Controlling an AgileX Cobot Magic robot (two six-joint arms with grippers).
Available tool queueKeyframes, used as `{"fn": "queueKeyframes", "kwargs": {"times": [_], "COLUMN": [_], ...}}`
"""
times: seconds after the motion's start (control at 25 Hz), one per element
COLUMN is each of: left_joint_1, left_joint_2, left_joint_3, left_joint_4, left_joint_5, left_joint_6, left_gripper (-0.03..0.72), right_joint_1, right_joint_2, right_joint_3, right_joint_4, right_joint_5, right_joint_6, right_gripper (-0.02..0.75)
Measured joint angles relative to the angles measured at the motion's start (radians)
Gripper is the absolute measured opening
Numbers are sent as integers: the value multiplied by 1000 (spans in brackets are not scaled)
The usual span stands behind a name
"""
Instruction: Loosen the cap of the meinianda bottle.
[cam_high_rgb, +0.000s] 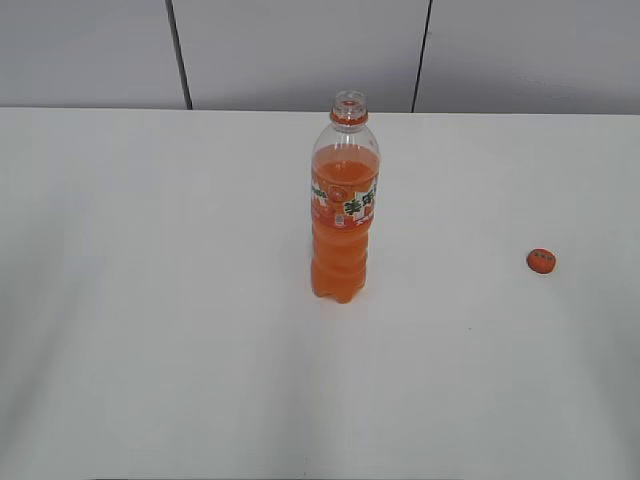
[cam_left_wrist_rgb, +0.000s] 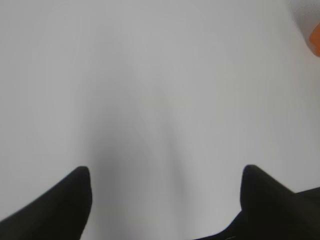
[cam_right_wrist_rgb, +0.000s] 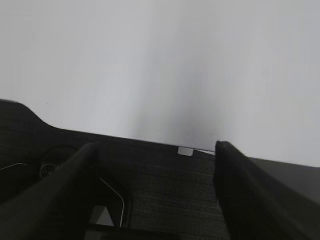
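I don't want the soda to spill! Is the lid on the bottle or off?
Off. The bottle stands upright with its mouth bare, and the orange lid lies apart on the table.

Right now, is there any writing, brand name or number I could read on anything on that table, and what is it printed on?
Nothing can be read for certain.
Meinianda bottle label: large white Chinese characters on green, too blurred to quote; the smaller print beneath is illegible.
Cap, lying off the bottle on the table: faint dark print on its top, too small to read.
Both wrist views: no text at all.
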Motion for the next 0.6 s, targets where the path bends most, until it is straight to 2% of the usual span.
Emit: {"fn": "queueKeyframes", "kwargs": {"times": [0.28,0.6], "left_joint_1": [0,0], "left_joint_2": [-281,-504], "left_joint_3": [142,154], "left_joint_4": [-5,-14], "left_joint_5": [47,66], "left_joint_6": [0,0], "left_gripper": [554,552], "right_joint_1": [0,0], "right_joint_2": [-84,-165], "right_joint_3": [60,63], "right_joint_4": [7,8], "right_joint_5": [-7,-31], "right_joint_6": [1,1], "right_gripper": [533,533]}}
